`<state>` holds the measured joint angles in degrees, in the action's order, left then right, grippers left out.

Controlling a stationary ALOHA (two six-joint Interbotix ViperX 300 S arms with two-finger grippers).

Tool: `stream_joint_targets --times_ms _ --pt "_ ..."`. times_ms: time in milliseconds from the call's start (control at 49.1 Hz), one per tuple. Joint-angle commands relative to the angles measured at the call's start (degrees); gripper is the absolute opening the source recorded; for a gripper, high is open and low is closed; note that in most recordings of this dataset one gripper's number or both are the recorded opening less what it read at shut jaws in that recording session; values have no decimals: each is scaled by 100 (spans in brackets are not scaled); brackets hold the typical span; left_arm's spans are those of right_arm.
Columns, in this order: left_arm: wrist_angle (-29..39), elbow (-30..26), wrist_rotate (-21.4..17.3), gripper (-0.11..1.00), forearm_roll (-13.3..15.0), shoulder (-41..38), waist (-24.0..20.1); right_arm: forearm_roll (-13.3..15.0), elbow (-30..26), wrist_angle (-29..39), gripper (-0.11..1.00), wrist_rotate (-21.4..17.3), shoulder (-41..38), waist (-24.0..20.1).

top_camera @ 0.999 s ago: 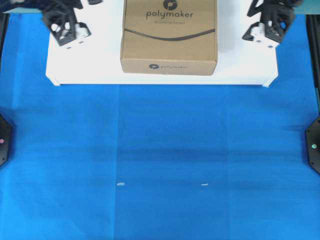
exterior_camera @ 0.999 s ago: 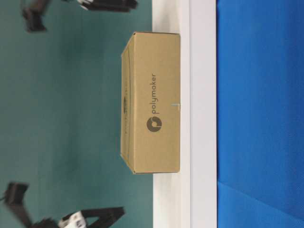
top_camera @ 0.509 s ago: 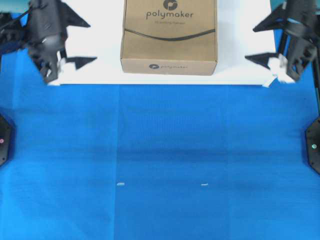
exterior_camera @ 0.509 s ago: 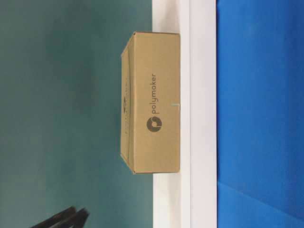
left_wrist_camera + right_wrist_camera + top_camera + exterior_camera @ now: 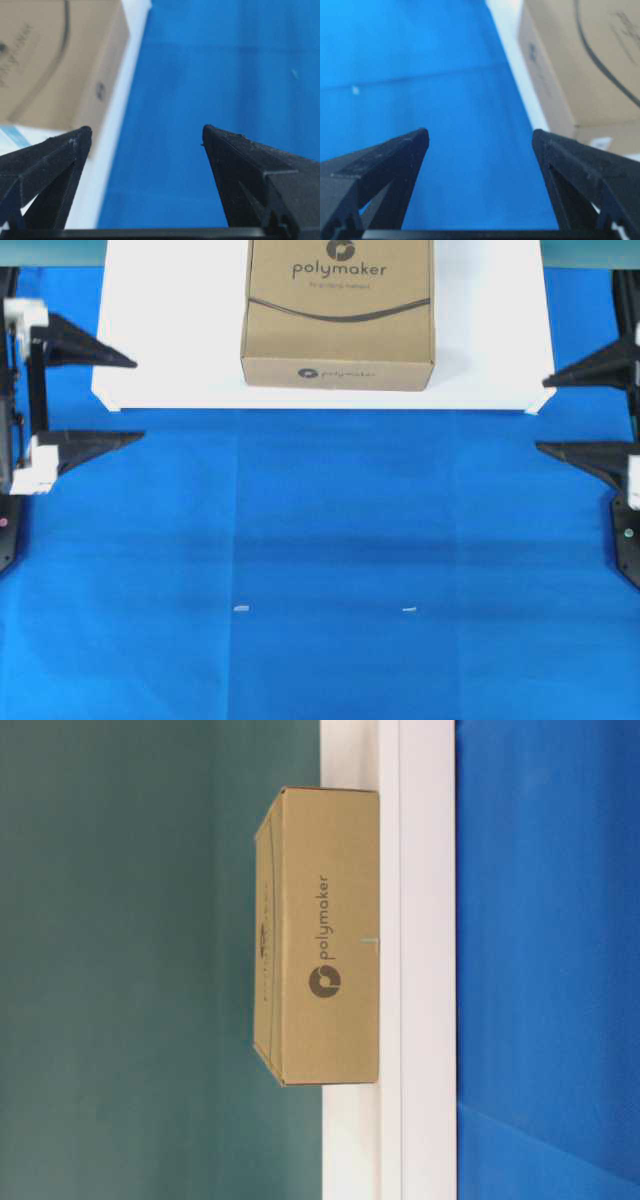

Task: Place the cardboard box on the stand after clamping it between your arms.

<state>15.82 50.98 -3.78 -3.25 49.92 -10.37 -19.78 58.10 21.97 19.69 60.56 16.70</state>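
Note:
The brown cardboard box (image 5: 338,315) with the "polymaker" logo rests flat on the white stand (image 5: 170,370), near its front edge. The table-level view shows the box (image 5: 320,935) on the stand (image 5: 425,960) with no arm near it. My left gripper (image 5: 138,398) is open at the far left, beside the stand's front left corner, fingers pointing right. My right gripper (image 5: 540,415) is open at the far right, by the front right corner, fingers pointing left. Both stand well apart from the box. In the wrist views each gripper (image 5: 146,131) (image 5: 480,132) holds nothing, with the box (image 5: 55,60) (image 5: 580,65) off to one side.
Blue cloth (image 5: 320,570) covers the table in front of the stand. Two small white marks (image 5: 241,608) (image 5: 408,610) lie on it. Black arm bases (image 5: 8,515) (image 5: 628,535) sit at the left and right edges. A teal wall (image 5: 130,960) is behind the stand.
Both arms have drawn back from above the stand's rear corners, outward and toward the front, to the table's sides. The box has not moved.

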Motion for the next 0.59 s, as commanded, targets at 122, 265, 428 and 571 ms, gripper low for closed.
stream_joint_targets --times_ms 122,265,428,571 --pt "-62 88 141 87 0 149 114 -9 132 -167 96 -97 343 -211" --pt "-79 88 149 87 0 141 114 -9 158 -202 96 -88 316 -211" --pt "-79 97 141 87 0 123 114 -9 211 -264 96 -97 308 -211" --pt "-79 114 149 87 0 123 114 -9 220 -299 96 -97 308 -202"
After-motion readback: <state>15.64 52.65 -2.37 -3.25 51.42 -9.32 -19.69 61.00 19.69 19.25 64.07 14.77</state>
